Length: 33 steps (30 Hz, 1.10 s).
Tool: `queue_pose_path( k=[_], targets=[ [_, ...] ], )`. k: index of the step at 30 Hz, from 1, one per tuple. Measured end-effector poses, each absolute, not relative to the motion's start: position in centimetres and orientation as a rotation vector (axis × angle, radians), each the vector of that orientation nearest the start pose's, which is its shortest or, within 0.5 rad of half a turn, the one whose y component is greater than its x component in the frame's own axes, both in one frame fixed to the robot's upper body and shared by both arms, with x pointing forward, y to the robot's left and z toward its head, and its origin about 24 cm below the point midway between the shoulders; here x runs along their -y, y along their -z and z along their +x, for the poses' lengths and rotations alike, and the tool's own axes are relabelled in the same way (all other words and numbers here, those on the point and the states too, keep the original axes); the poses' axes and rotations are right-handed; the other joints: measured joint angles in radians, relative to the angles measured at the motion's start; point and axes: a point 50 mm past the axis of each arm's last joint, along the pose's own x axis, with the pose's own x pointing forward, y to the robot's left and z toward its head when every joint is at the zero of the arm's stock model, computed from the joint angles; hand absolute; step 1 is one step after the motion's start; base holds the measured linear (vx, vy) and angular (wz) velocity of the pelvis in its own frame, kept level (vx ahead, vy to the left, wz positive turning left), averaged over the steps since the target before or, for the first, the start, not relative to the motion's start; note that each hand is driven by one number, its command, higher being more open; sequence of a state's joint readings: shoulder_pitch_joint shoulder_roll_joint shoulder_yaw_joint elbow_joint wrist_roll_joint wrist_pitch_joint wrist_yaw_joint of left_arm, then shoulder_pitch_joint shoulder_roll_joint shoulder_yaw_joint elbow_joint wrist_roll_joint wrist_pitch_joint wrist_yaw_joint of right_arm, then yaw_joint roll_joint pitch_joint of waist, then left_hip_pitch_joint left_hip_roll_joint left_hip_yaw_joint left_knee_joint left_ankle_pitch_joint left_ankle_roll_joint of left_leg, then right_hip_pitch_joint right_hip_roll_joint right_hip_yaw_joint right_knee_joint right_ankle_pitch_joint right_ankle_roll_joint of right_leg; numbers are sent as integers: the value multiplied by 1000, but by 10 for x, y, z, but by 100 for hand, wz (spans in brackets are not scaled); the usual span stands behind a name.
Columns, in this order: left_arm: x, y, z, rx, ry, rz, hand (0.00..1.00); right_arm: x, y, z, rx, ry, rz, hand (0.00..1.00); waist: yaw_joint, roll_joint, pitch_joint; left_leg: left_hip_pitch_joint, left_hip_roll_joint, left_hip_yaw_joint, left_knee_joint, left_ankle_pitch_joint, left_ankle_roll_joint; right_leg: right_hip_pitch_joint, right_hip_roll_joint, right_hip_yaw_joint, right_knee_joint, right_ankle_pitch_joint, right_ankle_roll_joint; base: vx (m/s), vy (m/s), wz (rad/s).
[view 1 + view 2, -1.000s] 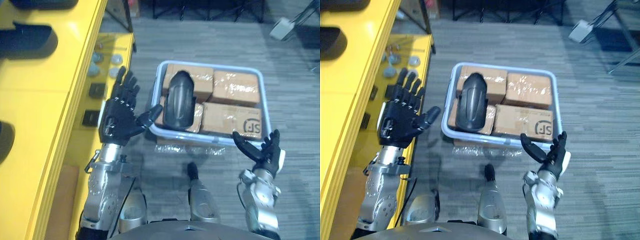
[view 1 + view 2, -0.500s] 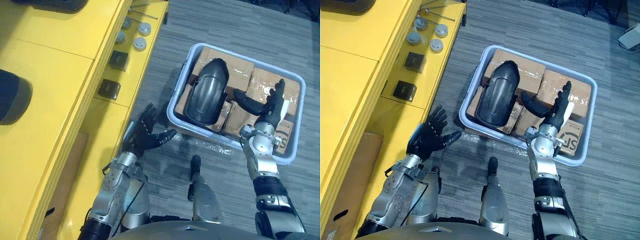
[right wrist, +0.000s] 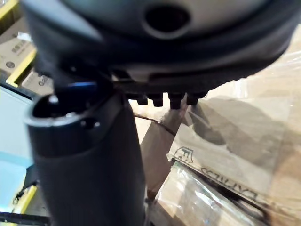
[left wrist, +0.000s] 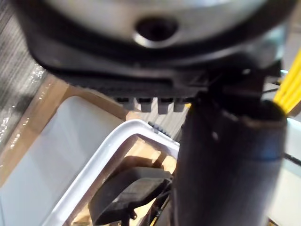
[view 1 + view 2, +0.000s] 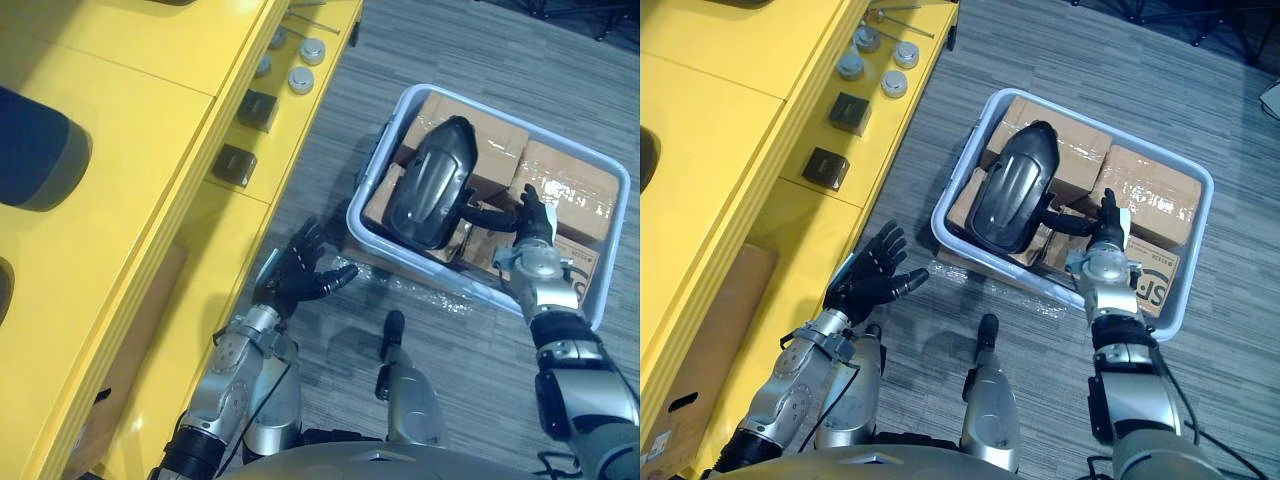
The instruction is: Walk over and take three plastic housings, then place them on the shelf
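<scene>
A glossy black curved housing (image 5: pixel 430 185) lies on taped cardboard boxes (image 5: pixel 570 190) in a pale plastic bin (image 5: pixel 373 165). The right robot hand (image 5: pixel 535 225) is open, its thumb at the housing's edge; contact unclear. The left robot hand (image 5: pixel 295 280) is splayed open beside the yellow shelf (image 5: pixel 120 130), where a dark rounded piece (image 5: pixel 35 150) is cut off.

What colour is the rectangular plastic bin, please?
Pale blue plastic bin; right eye view shows it best.
</scene>
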<state>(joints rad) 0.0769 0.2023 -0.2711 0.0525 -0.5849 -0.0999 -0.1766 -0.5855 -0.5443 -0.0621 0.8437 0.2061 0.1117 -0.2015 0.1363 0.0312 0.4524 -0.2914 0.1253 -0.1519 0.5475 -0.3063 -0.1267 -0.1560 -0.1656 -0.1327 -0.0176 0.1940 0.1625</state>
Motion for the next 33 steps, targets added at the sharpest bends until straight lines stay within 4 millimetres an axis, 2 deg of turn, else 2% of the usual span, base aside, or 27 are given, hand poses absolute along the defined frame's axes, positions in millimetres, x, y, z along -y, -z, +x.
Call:
queue_pose_path(
  k=[2, 3, 9, 11, 15, 19, 23, 25, 29, 33],
  targets=[
    [-126, -17, 228, -87, 345, -409, 100, 323, -73, 337, -306, 496, -278, 100, 7, 3, 2, -9, -8, -19, -11, 14, -2, 0, -6, -20, 0, 0, 0, -28, -8, 30],
    [-127, -15, 230, -93, 341, -408, 100, 330, -77, 338, -326, 500, -319, 0, 16, 6, 3, -18, -11, -35, -15, 21, -5, -1, -7, -36, 0, 0, 0, -21, -11, 29],
    [-133, -3, 229, -139, 313, -402, 100, 361, -93, 331, -368, 596, -375, 0, 50, 11, 18, -46, -17, -65, -30, 45, -12, -14, -10, -73, 0, 1, -3, -31, -7, 18],
    [-134, 0, 226, -149, 300, -427, 100, 372, -99, 327, -393, 632, -395, 0, 51, 16, 25, -50, -18, -74, -40, 56, -16, -17, -10, -82, 1, 3, -5, -22, -4, 11],
    [-135, 3, 222, -161, 297, -438, 100, 379, -103, 324, -419, 646, -473, 0, 48, 26, 30, -46, -16, -76, -53, 70, -20, -17, -8, -84, 1, 5, -9, -2, -1, 1],
    [-134, 0, 222, -144, 307, -445, 100, 372, -91, 325, -484, 588, -517, 0, 49, 26, 31, -32, -10, -77, -68, 80, -23, -8, -5, -88, 1, 5, -14, 0, 0, 0],
    [-134, -1, 219, -136, 308, -449, 100, 364, -93, 331, -453, 580, -496, 0, 46, 24, 32, -12, -10, -77, -68, 80, -23, 15, -5, -92, 2, 2, -18, -15, 15, 1],
    [-136, -4, 216, -115, 312, -452, 100, 364, -94, 331, -461, 604, -535, 0, 52, 14, 35, -8, -10, -77, -72, 83, -24, 19, -5, -94, 2, 1, -19, -33, 25, 5],
    [-143, -3, 208, -116, 300, -446, 100, 353, -76, 327, -461, 652, -534, 0, 53, -6, 43, 21, -10, -77, -91, 90, -25, 43, -8, -97, 2, 1, -20, 2, 17, 3],
    [-144, -13, 205, -77, 323, -425, 100, 339, -65, 320, -389, 705, -593, 0, 51, -29, 44, 55, -7, -73, -123, 100, -28, 62, -7, -96, -1, -1, -22, 44, 14, 0]
  ],
)
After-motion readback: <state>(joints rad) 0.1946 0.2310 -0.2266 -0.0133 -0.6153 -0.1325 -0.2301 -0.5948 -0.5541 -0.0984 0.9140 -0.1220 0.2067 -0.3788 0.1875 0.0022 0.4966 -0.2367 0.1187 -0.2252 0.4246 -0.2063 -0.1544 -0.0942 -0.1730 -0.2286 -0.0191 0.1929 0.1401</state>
